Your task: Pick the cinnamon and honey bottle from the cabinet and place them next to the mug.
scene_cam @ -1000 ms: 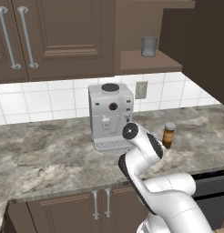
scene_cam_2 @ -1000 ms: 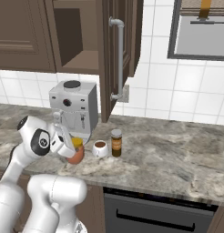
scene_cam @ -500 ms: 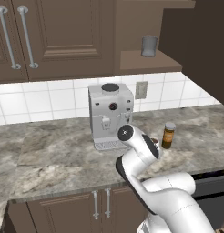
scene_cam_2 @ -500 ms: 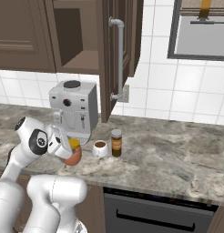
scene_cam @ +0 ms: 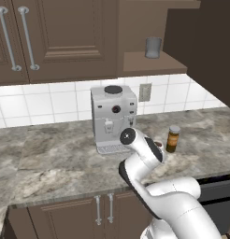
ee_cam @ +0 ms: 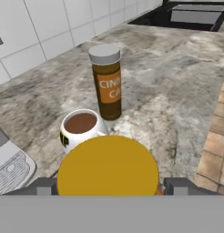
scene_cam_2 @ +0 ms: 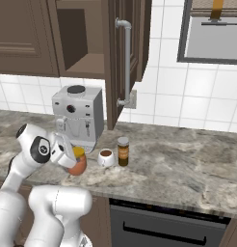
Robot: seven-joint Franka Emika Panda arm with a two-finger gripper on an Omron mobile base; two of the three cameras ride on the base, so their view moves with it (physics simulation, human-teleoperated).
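Observation:
My gripper (scene_cam_2: pixel 72 159) is shut on the honey bottle (scene_cam_2: pixel 78 165), a squat orange jar, and holds it low over the counter. In the hand view the bottle's yellow lid (ee_cam: pixel 108 166) sits between my gripper's (ee_cam: pixel 109 187) fingertips. The white mug (scene_cam_2: pixel 106 157) of brown liquid stands just right of the bottle, and the mug (ee_cam: pixel 80 127) lies right behind the lid. The cinnamon (scene_cam_2: pixel 123 151) stands upright on the mug's far side, its label readable on the cinnamon (ee_cam: pixel 107 82). The cinnamon (scene_cam: pixel 173 138) also shows past my arm. Above is the cabinet (scene_cam_2: pixel 84 65) with its open niche.
A grey coffee machine (scene_cam_2: pixel 77 118) stands close behind and left of the bottle. The cabinet door (scene_cam_2: pixel 127 58) hangs open above the mug. A plain grey cup (scene_cam: pixel 153 47) sits on the cabinet shelf. An oven front (scene_cam_2: pixel 164 226) lies below the counter (scene_cam_2: pixel 188 169) edge.
My gripper has sunk a little lower toward the counter with the honey bottle in it. The mug and the cinnamon have not moved.

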